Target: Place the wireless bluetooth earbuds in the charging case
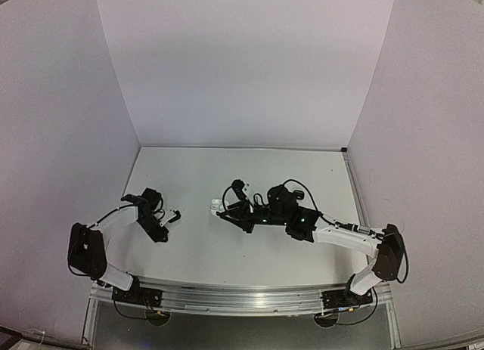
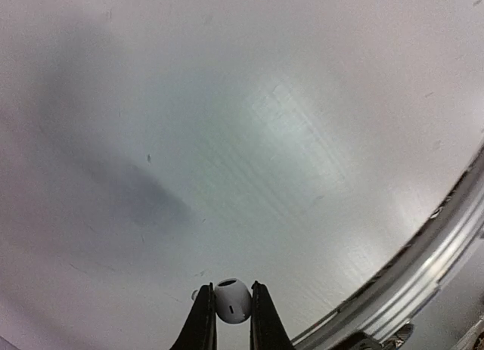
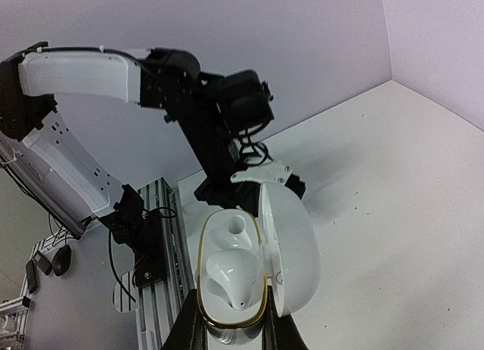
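From above, the left tool point(image 1: 175, 214) hangs over the white counter point(image 1: 197, 255), near the right tool point(image 1: 221, 211), which carries a white charging case point(image 1: 217, 205). The left wrist view shows the left tool clamped on a white earbud point(image 2: 231, 301). The right wrist view shows the right tool clamped on the case, lid point(image 3: 293, 248) open.

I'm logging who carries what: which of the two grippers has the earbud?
The left gripper: its fingers pinch a white earbud. The right gripper instead grips the open white charging case.
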`<state>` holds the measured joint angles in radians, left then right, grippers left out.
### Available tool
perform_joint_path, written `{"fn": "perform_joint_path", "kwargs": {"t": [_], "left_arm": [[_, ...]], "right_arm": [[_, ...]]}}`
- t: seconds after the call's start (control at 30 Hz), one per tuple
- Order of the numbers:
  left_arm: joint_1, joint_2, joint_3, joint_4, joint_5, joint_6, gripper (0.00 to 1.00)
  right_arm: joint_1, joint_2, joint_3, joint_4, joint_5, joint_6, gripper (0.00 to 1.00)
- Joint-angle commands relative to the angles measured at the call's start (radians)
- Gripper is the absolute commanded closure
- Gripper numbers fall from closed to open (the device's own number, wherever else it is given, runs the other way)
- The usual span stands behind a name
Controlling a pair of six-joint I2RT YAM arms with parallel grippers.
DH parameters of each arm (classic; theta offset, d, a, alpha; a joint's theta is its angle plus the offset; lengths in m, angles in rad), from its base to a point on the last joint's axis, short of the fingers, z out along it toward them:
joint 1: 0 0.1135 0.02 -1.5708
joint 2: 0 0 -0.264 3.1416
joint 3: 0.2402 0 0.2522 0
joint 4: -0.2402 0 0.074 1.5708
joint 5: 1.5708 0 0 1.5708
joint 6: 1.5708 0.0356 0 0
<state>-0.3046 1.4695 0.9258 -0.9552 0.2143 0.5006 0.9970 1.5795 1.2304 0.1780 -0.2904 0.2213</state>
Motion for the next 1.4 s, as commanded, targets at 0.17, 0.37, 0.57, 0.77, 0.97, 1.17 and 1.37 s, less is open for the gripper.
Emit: {"fn": "perform_joint_path", "kwargs": {"t": [0.17, 0.37, 0.57, 0.77, 0.97, 1.17, 1.37], "left_arm": [[0.001, -0.114, 0.408, -0.447, 0.722, 0.211, 1.0], [0.0, -0.105, 0.505, -0.677, 0.947, 0.376, 1.0], [-0.048, -0.076, 0.537, -0.752, 0.993, 0.434, 1.0], [-0.112, -0.046, 0.532, -0.752, 0.929, 0.423, 1.0], [-0.141, -0.004, 0.574, -0.751, 0.875, 0.436, 1.0], [-0.16, 0.01, 0.614, -0.75, 0.805, 0.422, 1.0], [-0.175, 0.008, 0.633, -0.752, 0.755, 0.397, 1.0]], "right_arm": [[-0.005, 0.032, 0.023, 0.012, -0.137, -0.262, 1.0], [-0.04, 0.13, 0.051, 0.01, -0.254, -0.425, 1.0], [-0.043, 0.242, 0.135, 0.006, -0.374, -0.468, 1.0], [-0.042, 0.296, 0.198, -0.003, -0.416, -0.495, 1.0], [-0.027, 0.305, 0.229, -0.038, -0.398, -0.551, 1.0], [-0.004, 0.325, 0.264, -0.115, -0.366, -0.613, 1.0], [0.0, 0.335, 0.274, -0.116, -0.352, -0.628, 1.0]]}}
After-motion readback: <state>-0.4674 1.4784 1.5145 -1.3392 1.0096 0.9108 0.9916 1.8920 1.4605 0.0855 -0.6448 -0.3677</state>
